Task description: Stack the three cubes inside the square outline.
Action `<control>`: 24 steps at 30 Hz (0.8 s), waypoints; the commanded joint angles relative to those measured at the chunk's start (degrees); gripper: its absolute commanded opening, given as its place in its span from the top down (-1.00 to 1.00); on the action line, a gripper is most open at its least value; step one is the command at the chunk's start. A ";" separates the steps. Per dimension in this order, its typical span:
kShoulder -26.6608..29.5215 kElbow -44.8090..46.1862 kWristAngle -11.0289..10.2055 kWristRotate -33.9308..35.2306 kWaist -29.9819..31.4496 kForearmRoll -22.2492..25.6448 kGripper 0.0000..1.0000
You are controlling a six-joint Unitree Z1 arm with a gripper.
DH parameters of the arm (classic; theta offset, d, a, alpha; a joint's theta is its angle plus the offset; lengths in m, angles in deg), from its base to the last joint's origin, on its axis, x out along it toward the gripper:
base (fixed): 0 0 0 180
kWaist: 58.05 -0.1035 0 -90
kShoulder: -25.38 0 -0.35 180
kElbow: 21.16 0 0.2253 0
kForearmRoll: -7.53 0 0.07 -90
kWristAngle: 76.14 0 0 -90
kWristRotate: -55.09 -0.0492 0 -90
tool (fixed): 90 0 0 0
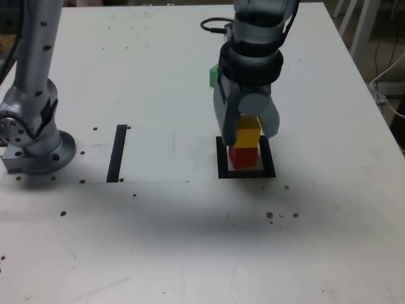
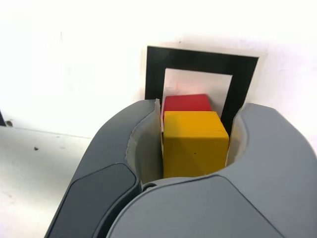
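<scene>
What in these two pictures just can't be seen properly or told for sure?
- Small green cube: exterior view, mostly hidden behind the grey arm; absent from the wrist view.
- Matte red cube: whether the yellow cube rests on it yet; a small gap wouldn't show from these angles.
- Black tape square outline: wrist view, near side hidden by the gripper.
- Dark specks on the white table: too small to identify.
</scene>
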 commanded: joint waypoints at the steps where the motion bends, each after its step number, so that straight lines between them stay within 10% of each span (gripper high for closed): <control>1: -0.10 -0.06 -0.57 -0.11 0.01 -0.17 -0.85; 24: 2.23 0.01 -0.47 -0.12 0.01 2.24 -0.99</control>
